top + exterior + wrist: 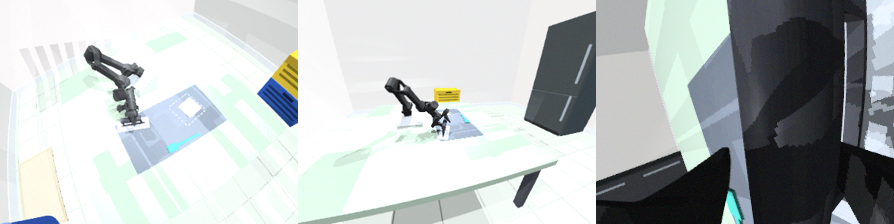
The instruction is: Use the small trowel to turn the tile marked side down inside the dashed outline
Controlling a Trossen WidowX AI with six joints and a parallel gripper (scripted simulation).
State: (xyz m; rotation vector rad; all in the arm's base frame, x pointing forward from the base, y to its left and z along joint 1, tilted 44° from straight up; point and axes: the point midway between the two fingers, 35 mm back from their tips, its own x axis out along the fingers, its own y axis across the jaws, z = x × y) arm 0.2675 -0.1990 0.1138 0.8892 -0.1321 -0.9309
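Top view: jaws (132,122) (445,122) closed, holding the trowel (183,143) (465,119) (734,204) by its dark handle. I'd judge pickup done; next, set it down and let go.

A yellow case (289,77) (447,95) and a dark refrigerator (561,75) stand apart.

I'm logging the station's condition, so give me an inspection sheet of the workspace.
Surface: grey-blue mat on a pale table.
Job's things: white tile within the dashed outline, marking unreadable; white-plated trowel in the gripper.
Clutter: cyan tool lying on the mat.
Gripper: closed around the trowel's handle.
Cables: nothing seen.
Surroundings: dark refrigerator, yellow chest.
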